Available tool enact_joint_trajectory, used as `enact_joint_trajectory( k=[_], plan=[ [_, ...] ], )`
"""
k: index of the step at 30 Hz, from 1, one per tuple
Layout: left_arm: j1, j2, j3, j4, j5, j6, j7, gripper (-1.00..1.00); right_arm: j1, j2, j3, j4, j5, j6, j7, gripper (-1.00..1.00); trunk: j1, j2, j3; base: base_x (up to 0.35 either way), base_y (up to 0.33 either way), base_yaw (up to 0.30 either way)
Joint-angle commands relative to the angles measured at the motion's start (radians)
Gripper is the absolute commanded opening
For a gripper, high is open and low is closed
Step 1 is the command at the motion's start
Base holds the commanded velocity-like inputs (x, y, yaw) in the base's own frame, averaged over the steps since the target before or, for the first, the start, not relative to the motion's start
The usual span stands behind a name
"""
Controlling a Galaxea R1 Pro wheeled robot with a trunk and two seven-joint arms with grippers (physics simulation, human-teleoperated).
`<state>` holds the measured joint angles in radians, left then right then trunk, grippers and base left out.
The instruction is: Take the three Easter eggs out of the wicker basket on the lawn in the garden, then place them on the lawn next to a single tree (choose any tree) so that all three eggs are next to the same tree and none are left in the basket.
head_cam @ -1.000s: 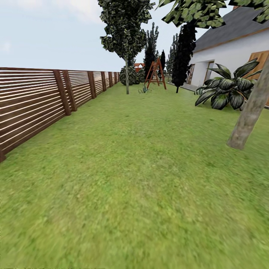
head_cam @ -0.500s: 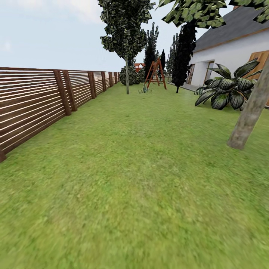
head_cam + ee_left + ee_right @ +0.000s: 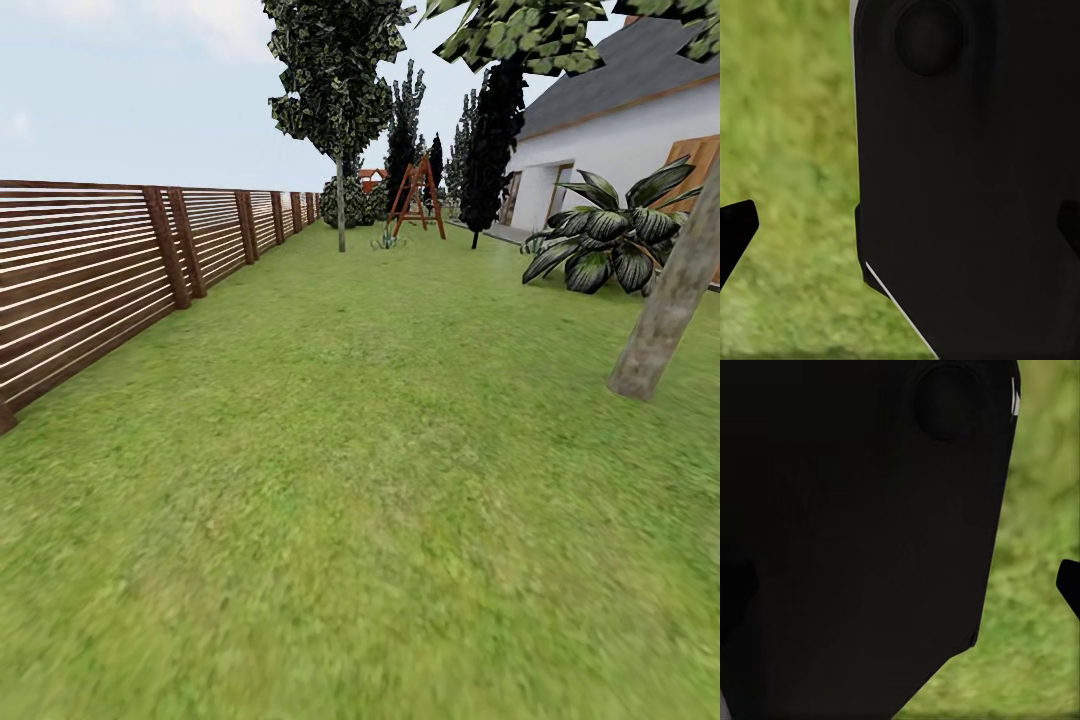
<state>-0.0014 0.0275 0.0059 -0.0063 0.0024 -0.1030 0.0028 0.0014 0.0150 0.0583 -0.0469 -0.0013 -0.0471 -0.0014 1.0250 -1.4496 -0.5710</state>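
Note:
The lawn [image 3: 380, 480] spreads wide and green ahead of me in the garden. A tree [image 3: 668, 300] with a thick, mottled grey-brown trunk leans at the right edge, close by. The Easter eggs and the wicker basket are out of view. In the left wrist view, my left gripper [image 3: 900, 232] stands open over grass, with one dark fingertip [image 3: 736, 229] at the edge and a black part of the robot's body [image 3: 967, 180] behind it. My right gripper [image 3: 900, 585] is open too, its fingertip [image 3: 1069, 585] over grass, with nothing held.
A brown slatted fence [image 3: 100, 270] runs along the left side. A broad-leaved bush [image 3: 610, 240] and the white house [image 3: 620, 140] stand at the right. Far ahead are a thin-trunked leafy tree [image 3: 340, 100], dark cone-shaped trees [image 3: 490, 130] and a red swing frame [image 3: 417, 195].

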Motion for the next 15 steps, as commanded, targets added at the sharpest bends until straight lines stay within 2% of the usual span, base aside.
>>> enact_joint_trajectory(
  k=[1, 15],
  plan=[
    [0.0, 0.0, 0.0, 0.0, 0.0, -0.003, 0.0, 1.0, 0.0, 0.0, 0.006, -0.001, 0.0, -0.002, 0.0, 1.0, 0.0, 0.0, -0.001, 0.0, 0.0, 0.0],
    [0.0, 0.0, 0.001, 0.0, 0.001, -0.003, 0.0, 1.0, 0.0, 0.0, 0.005, -0.001, 0.0, -0.002, 0.0, 1.0, 0.0, 0.0, -0.001, 0.0, 0.0, 0.0]
  ],
)
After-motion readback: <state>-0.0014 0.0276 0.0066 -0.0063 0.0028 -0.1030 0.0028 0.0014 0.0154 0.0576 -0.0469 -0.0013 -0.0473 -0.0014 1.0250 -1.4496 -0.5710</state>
